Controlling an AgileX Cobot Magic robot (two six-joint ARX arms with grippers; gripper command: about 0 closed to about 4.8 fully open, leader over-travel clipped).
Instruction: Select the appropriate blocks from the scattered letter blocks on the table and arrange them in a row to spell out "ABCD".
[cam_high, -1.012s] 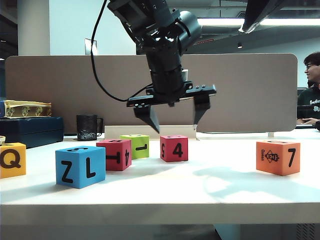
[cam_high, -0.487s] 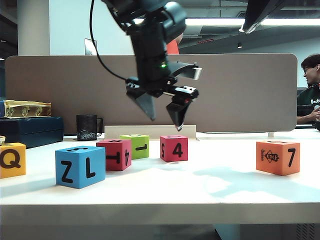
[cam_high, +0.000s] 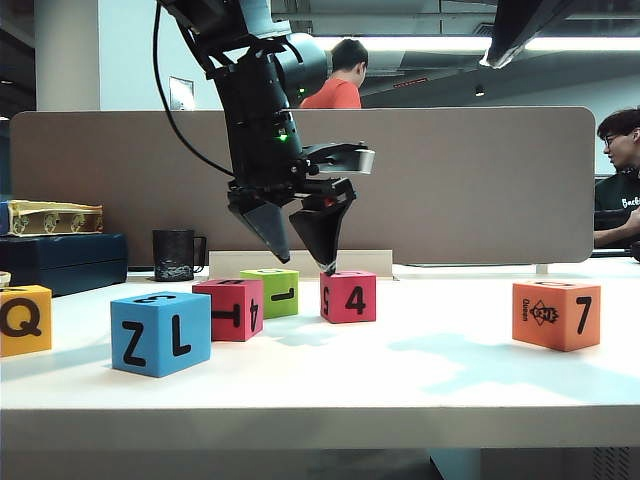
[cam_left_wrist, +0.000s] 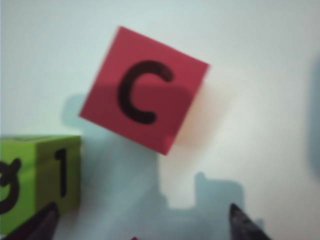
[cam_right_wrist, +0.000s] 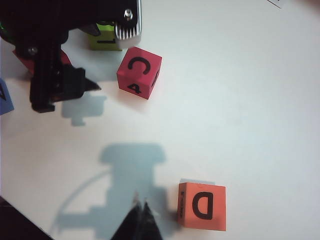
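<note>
Green cube (cam_high: 270, 291) and red cube (cam_high: 229, 308) crowd the pink cube (cam_high: 349, 296) on the table (cam_high: 420, 370). Left gripper (cam_high: 297, 240) hangs above it, jaws apart, pointing down. Right gripper (cam_right_wrist: 140, 216), pinched together, hovers high above the table.

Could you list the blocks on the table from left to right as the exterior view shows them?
Yellow-orange Q block → blue Z L block → red block → lime-green block → pink-red 4 block → orange 7 block.
</note>
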